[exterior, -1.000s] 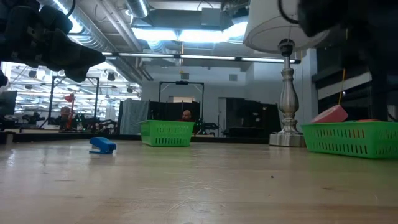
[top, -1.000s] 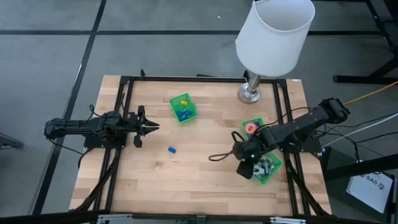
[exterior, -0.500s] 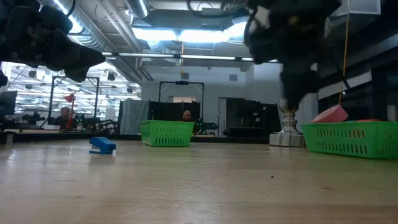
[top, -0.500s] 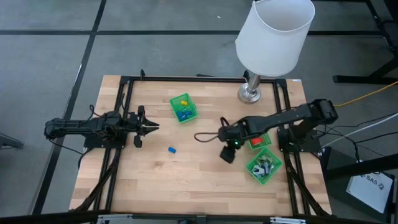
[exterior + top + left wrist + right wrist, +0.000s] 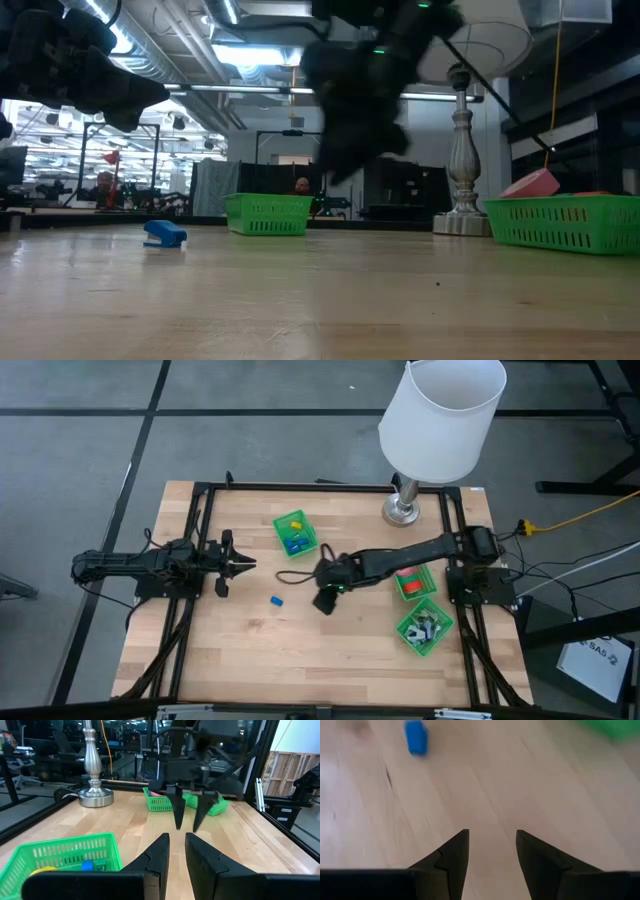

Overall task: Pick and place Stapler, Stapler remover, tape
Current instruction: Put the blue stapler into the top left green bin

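Observation:
A small blue stapler (image 5: 275, 601) lies alone on the wooden table, left of centre; it also shows in the low view (image 5: 165, 233) and the right wrist view (image 5: 416, 737). My right gripper (image 5: 329, 588) hangs open above the table's middle, slanting down, just right of the stapler and holding nothing; its fingers (image 5: 491, 832) frame bare wood. My left gripper (image 5: 243, 565) waits level at the table's left, its fingers (image 5: 176, 837) a narrow gap apart with nothing between them. Red tape (image 5: 405, 574) sits in a green basket (image 5: 412, 588), partly under my right arm.
A green basket (image 5: 295, 533) with yellow and blue pieces stands at the far middle. Another green basket (image 5: 425, 628) with grey and white pieces sits near right. A lamp with a white shade (image 5: 440, 415) stands on its metal base (image 5: 403, 510) at the far right.
My right gripper has swept from above the near-right basket toward the table's left and a little toward its far edge. It has sunk lower and tipped further downward, ending near the blue stapler. The stapler and baskets have stayed put.

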